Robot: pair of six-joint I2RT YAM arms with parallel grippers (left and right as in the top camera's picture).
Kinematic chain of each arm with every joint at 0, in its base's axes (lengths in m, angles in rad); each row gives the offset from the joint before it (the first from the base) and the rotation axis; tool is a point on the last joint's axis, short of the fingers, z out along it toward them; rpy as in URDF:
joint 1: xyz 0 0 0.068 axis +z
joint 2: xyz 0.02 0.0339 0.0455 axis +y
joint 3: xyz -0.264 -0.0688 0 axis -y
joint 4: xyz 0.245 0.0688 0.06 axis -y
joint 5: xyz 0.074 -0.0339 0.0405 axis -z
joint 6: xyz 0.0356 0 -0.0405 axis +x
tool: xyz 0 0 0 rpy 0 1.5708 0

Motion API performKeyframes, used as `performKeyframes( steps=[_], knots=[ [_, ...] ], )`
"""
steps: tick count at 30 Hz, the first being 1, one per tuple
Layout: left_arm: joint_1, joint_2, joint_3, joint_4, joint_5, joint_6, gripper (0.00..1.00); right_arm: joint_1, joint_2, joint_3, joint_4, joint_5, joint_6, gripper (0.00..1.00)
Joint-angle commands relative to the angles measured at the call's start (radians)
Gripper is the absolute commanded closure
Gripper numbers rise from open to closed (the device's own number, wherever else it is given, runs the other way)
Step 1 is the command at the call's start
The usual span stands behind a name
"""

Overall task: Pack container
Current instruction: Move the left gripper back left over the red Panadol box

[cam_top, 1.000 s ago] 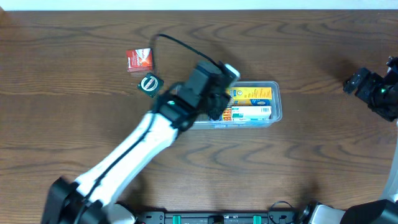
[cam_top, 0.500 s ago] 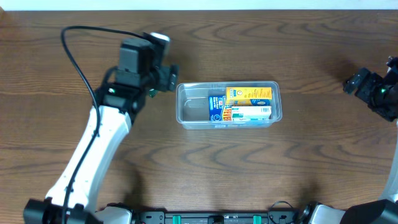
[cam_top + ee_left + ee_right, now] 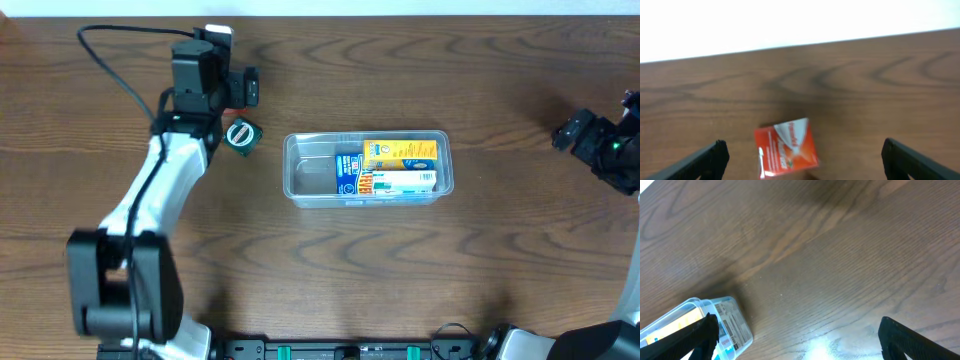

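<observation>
The left pincer (image 3: 240,88) is no longer over the container (image 3: 300,180): in the last second it has swung away to the far upper left of it and now hangs above the red box (image 3: 786,148). Its fingers are spread wide to either side of that box and grip nothing. A small dark box with a round mark (image 3: 241,134) lies on the tabletop (image 3: 500,260) just left of the container, below the red one. The container sits mid-tabletop and holds a blue box (image 3: 349,172), a yellow box (image 3: 400,152) and a white box (image 3: 405,182) in its right part, with its left part bare. This suggests one item has just been dropped in and the arm has gone for the next, the red box. Two items seem left to pack. Far right of the container, the right pincer (image 3: 797,337) waits with fingers apart, empty, unmoved across the second.
</observation>
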Motion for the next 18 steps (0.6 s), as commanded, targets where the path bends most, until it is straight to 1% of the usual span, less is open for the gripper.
performKeyframes(
  steps=[1,6,8,12,18],
  knots=[
    [0.004,0.090,0.013,0.041,-0.102,0.006,0.02,-0.005,0.002,0.014,0.000,-0.005,0.011,0.01],
    [0.004,0.189,0.013,0.148,-0.161,-0.046,0.02,-0.005,0.002,0.014,0.000,-0.004,0.011,0.01],
    [0.004,0.219,0.013,0.194,-0.160,-0.068,0.02,-0.005,0.002,0.014,0.000,-0.005,0.011,0.01],
    [0.004,0.270,0.013,0.232,-0.160,-0.127,0.02,-0.005,0.002,0.014,0.000,-0.005,0.011,0.01],
    [0.009,0.360,0.013,0.270,-0.163,-0.133,0.02,-0.005,0.002,0.014,0.000,-0.005,0.011,0.01]
  ],
)
